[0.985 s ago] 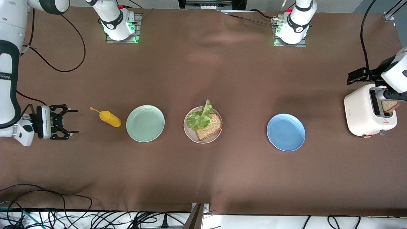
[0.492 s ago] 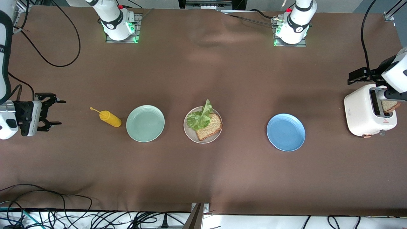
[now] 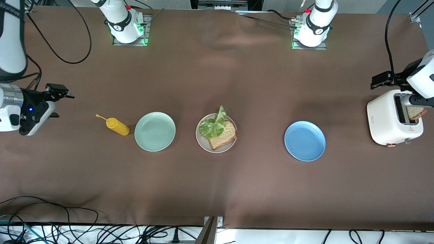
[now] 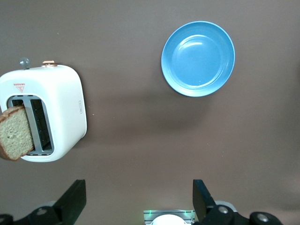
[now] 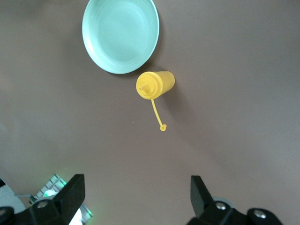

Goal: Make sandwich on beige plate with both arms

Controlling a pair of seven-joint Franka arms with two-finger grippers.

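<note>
Front: beige plate (image 3: 203, 142) mid-table holds one toast slice (image 3: 222, 135) plus lettuce (image 3: 212, 124); top slice missing.
Left wrist: left gripper (image 4: 139, 199) spread, empty, above the toaster (image 4: 51, 112) holding second slice (image 4: 15, 138).
Right wrist: right gripper (image 5: 137, 196) spread, empty, high above the table, clear of mustard bottle (image 5: 154, 85).

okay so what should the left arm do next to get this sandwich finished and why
Probably lower the open left end effector toward the toast sticking out of the toaster. The beige plate holds only one bread slice with lettuce on it, so a top slice seems missing. The right end effector is rising, open, clear of the mustard bottle.
</note>
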